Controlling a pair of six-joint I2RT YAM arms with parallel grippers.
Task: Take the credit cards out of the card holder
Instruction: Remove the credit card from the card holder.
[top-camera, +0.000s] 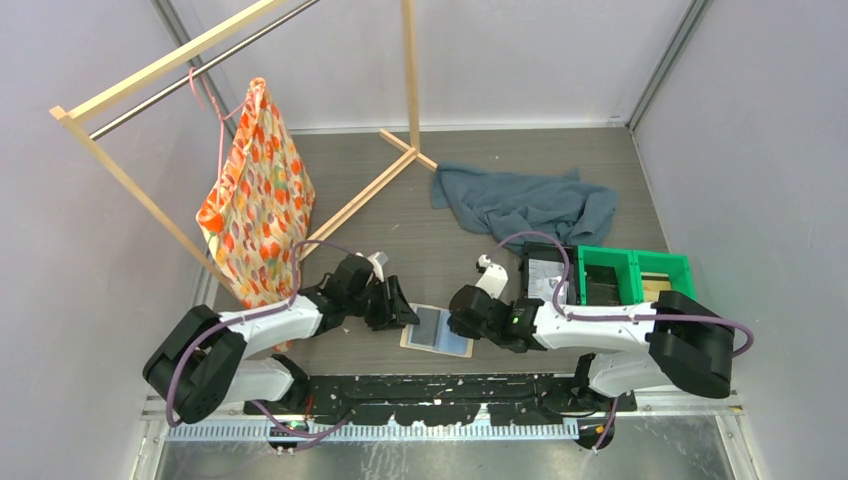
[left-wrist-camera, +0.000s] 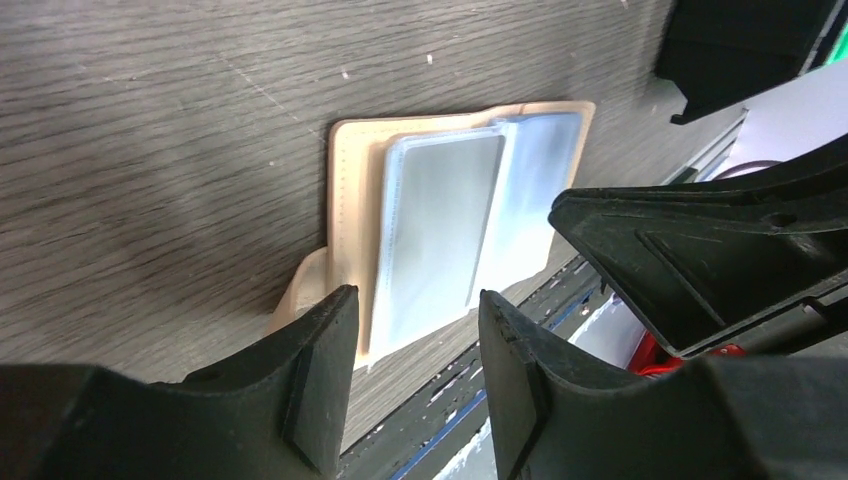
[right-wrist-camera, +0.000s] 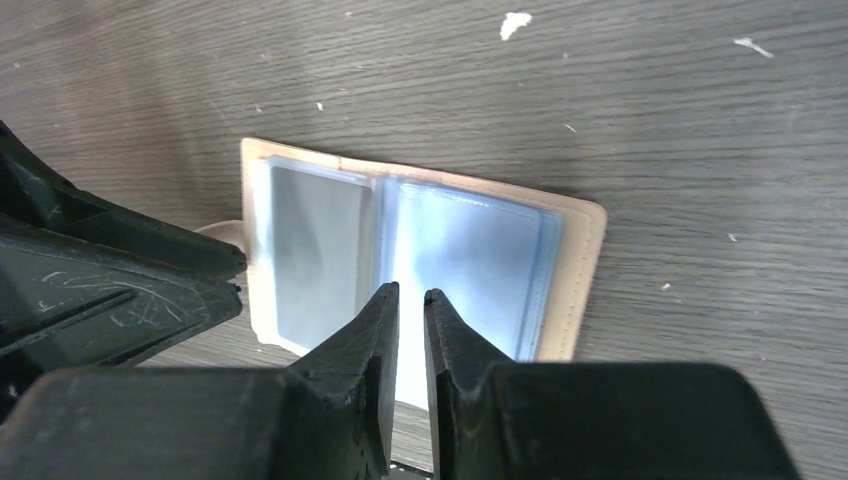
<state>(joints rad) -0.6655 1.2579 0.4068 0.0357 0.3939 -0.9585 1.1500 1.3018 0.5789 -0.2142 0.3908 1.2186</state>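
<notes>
1. While the card holder (top-camera: 437, 330) lies open and flat on the surface (top-camera: 420, 250), low and centre in the top view, no card shows outside it; a grey credit card (right-wrist-camera: 318, 250) sits in its left-hand pocket.
2. Just off its left edge, the left fingers (left-wrist-camera: 325, 340) stand apart, released, grasping nothing.
3. Above the fold, the right fingers (right-wrist-camera: 370, 340) are nearly clenched; whether they nip a sleeve I cannot tell.
4. By this look, every extraction is left to do.

The card holder (left-wrist-camera: 352, 200) is seen as matt tan leather-like material; its pockets (left-wrist-camera: 440, 220) are formed of glossy clear plastic. The table (left-wrist-camera: 150, 150) is finished in matt grey wood grain.
</notes>
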